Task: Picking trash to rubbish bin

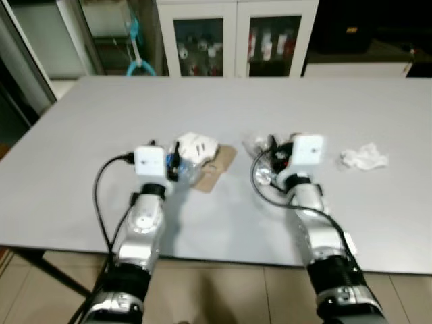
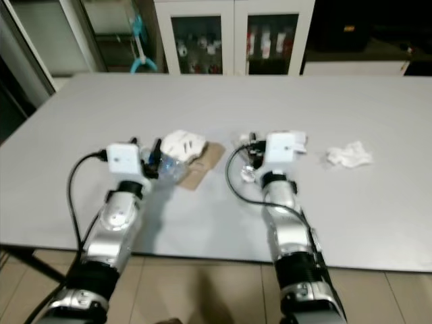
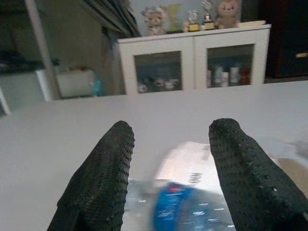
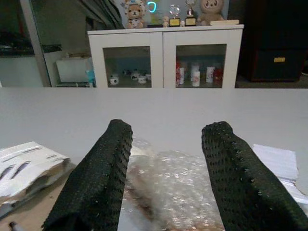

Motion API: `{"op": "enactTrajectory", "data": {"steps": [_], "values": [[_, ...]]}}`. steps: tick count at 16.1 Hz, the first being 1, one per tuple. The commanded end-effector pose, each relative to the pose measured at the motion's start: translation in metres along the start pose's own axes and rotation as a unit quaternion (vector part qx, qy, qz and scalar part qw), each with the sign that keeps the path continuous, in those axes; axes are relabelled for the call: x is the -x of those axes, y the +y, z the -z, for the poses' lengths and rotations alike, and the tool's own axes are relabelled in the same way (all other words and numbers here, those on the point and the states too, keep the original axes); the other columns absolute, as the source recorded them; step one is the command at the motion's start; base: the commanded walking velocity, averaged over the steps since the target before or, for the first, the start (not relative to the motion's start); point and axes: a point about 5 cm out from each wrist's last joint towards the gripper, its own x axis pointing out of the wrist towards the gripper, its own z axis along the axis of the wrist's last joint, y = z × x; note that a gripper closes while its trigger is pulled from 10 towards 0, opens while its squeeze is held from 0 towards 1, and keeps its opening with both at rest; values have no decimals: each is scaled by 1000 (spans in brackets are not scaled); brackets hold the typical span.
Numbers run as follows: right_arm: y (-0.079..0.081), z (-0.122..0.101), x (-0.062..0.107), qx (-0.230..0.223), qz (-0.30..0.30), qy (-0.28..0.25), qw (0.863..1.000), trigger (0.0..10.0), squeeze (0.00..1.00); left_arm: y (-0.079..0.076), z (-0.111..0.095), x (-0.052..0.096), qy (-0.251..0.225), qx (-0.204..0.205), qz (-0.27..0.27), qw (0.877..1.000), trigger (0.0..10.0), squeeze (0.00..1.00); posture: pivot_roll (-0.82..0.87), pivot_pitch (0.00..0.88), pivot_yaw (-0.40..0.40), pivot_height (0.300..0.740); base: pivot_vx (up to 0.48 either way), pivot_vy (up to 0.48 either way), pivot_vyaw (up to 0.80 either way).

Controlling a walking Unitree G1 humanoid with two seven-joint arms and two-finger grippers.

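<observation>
Both grippers are above the grey table (image 1: 223, 101). Left gripper (image 3: 171, 173) is wide open, above a clear plastic bottle (image 3: 178, 211) with a blue label. I cannot tell which way the bottle points. Just past it lie a white paper bag (image 1: 197, 146) and brown cardboard (image 1: 216, 169). Right gripper (image 4: 166, 175) is wide open above crinkly clear plastic wrap (image 4: 168, 187), holding nothing. A crumpled white tissue (image 1: 364, 158) lies far to the right.
</observation>
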Motion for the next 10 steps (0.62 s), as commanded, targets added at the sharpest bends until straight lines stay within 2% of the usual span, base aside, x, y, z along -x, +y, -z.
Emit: {"op": "enactTrajectory", "data": {"steps": [1,10], "values": [[-3,-2,-1,0,6,-4,1000,10000,0,-3,-1,0,-1,-6,4,1000,10000,0,13,0,65,740,0,-371,0],[-2,-3,-2,0,1,-5,1000,10000,0,-3,-1,0,-1,-6,5,1000,10000,0,13,0,63,740,0,-467,0]]}}
